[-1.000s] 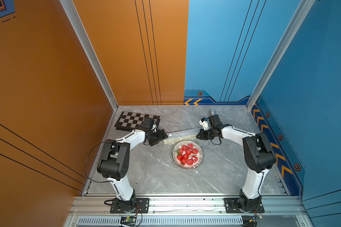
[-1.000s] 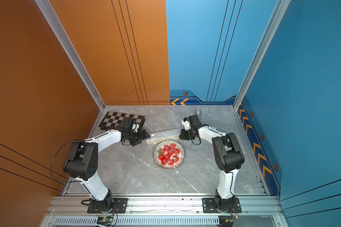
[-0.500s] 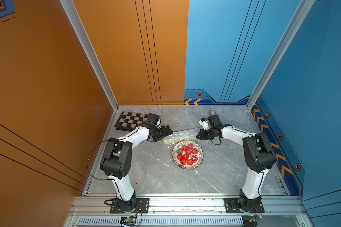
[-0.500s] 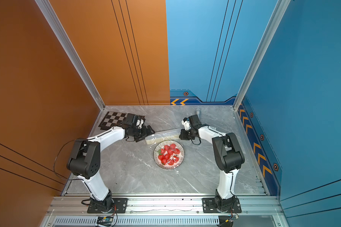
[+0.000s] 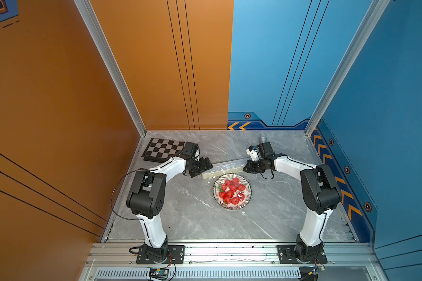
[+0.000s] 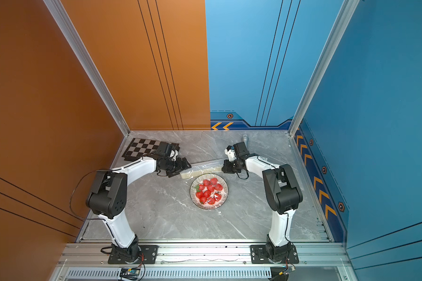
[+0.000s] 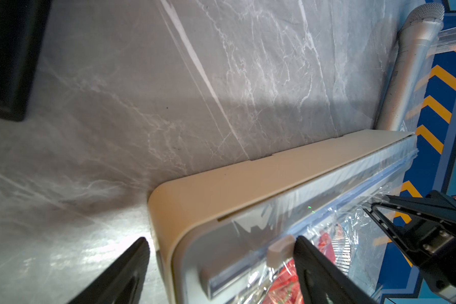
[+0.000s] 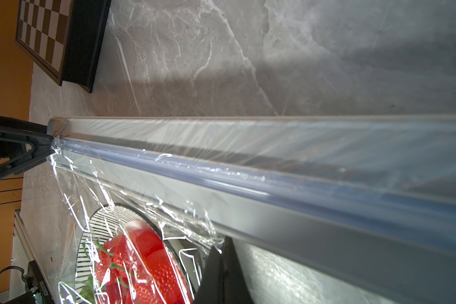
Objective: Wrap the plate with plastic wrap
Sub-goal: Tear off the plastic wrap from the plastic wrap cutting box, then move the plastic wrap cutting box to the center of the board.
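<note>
The plate, white with a black-striped rim, holds strawberries on the table between both arms. Glossy plastic wrap runs from its long cream box down over the berries. My left gripper is open and straddles the box's left end. One of its fingers touches the small slider on the grey lid. My right gripper is shut at the box's right end, with the film's crinkled edge gathered at its tips.
A chessboard lies at the back left, close behind my left wrist. A grey rod lies behind the right wrist near the back wall. Orange and blue walls enclose the table on three sides.
My left gripper has moved right, from beside the chessboard to the left end of the box. The right arm, the box and the plate have stayed put.
</note>
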Robot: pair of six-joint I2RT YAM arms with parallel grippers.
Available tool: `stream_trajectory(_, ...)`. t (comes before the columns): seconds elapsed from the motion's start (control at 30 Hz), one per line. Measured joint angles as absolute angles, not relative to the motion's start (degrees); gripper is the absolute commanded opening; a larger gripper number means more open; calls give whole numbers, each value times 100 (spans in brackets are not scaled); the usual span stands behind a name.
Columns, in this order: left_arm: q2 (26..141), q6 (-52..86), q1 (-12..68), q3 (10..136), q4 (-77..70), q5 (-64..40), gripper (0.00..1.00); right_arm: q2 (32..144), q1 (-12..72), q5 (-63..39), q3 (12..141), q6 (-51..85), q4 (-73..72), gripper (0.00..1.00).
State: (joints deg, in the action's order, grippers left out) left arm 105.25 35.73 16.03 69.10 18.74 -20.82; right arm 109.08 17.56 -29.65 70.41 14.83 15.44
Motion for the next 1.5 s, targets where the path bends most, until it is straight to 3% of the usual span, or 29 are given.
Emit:
stream_trajectory(0.77, 10315, 3446, 1253, 6556, 1614, -2252, 63, 10886, 1686, -2773, 7041, 1350, 1756, 0)
stream_trajectory(1.2, 10178, 3354, 1015, 6412, 1507, -2272, 47, 10886, 1669, -2759, 7041, 1337, 1758, 0)
stream_trajectory(1.3, 10182, 3310, 1002, 6442, 1527, -2263, 47, 10886, 1658, -2757, 7041, 1337, 1756, 4)
stream_trajectory(1.5, 10499, 3240, 974, 6910, 1708, -2213, 49, 10877, 1581, -2768, 7041, 1319, 1756, 35)
